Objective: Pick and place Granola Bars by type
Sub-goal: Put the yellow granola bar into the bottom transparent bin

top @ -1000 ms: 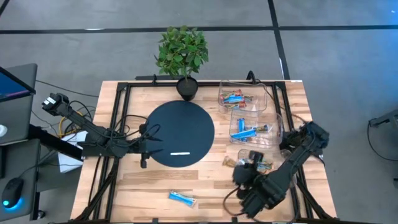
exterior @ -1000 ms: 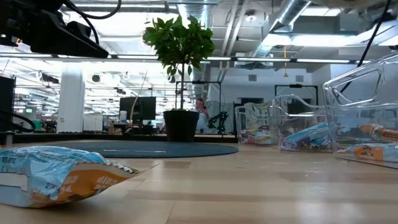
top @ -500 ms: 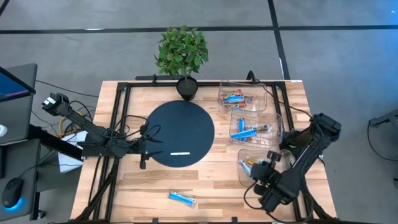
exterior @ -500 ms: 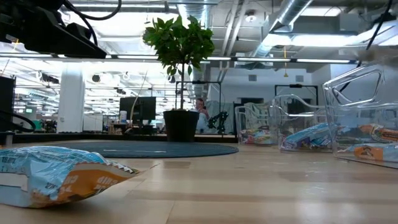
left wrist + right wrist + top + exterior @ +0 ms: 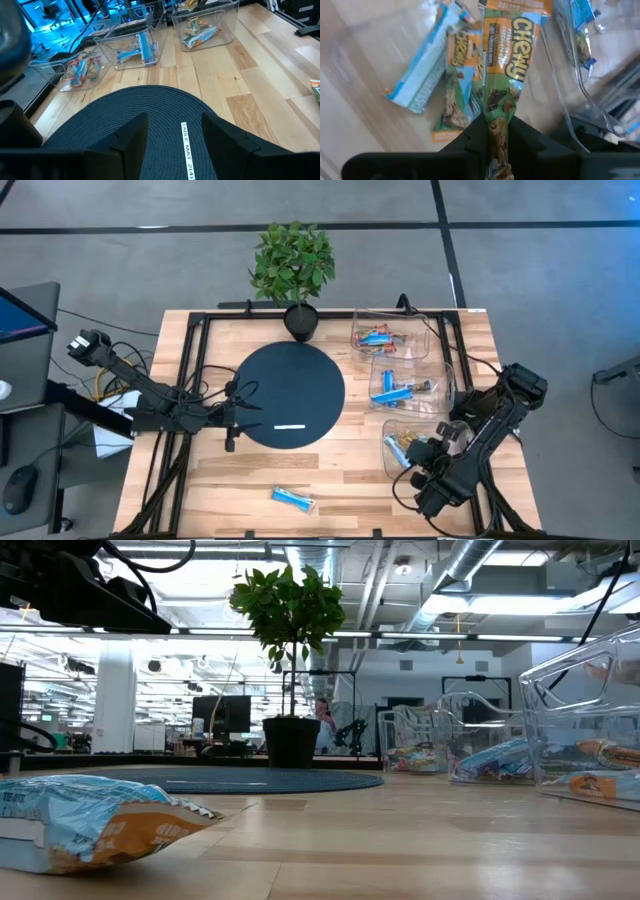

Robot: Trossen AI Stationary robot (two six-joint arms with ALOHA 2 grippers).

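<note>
three clear bins stand in a row along the table's right side. one blue bar (image 5: 293,498) lies alone on the wood (image 5: 330,480) near the front edge, a flattened wrapper (image 5: 90,825) close to the low camera.

the nearest bin (image 5: 418,442) holds a few green-and-orange bars; the right gripper (image 5: 428,452) hangs over it, fingers pinched on the tail of a green chewy bar (image 5: 507,65) whose body points down among two or three others, one of them pale blue (image 5: 422,75). a second ago this gripper was left of the bin over the bare table, with a bar held in its fingers; now it is above the bin.

the middle bin (image 5: 405,385) holds about two blue bars, the far bin (image 5: 385,337) a few red-orange and blue ones.

the left gripper (image 5: 232,420) sits unmoved at the edge of the dark round mat (image 5: 290,380), fingers (image 5: 132,137) parted and empty, a white strip (image 5: 290,426) ahead of them. a potted plant (image 5: 295,270) stands at the far edge.
</note>
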